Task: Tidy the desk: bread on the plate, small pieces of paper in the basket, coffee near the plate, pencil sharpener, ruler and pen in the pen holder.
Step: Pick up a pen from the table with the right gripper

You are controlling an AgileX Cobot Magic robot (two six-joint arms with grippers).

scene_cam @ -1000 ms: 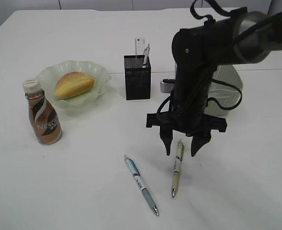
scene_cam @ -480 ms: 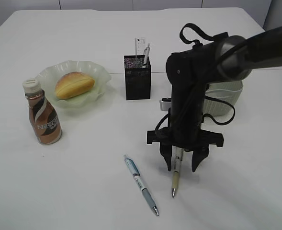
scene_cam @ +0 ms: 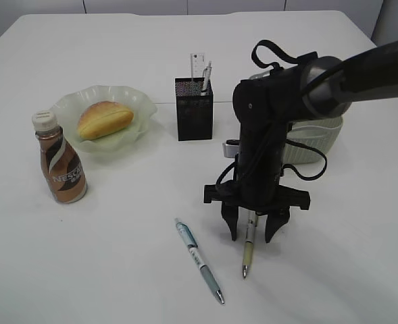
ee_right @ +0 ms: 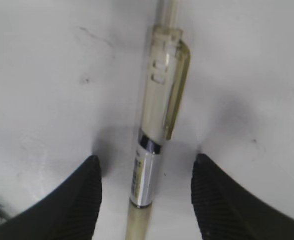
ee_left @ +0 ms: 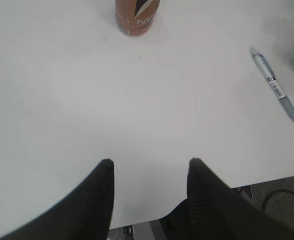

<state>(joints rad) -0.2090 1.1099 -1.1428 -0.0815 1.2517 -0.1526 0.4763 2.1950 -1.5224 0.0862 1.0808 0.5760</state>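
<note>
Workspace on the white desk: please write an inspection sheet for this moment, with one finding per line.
Surface: white desk, bare between the things.
Job's things: bread on green plate; coffee bottle standing near it; ruler and one pen in black pen holder; basket partly behind the arm; paper pieces not seen.
Clutter: blue pen and yellowish pen lying loose.
Grippers: right gripper open, straddling the yellowish pen without touching; left gripper open, empty.
Cables: black loops on the right arm.
Surroundings: dark grey floor with a black cable past the desk's edge.
</note>
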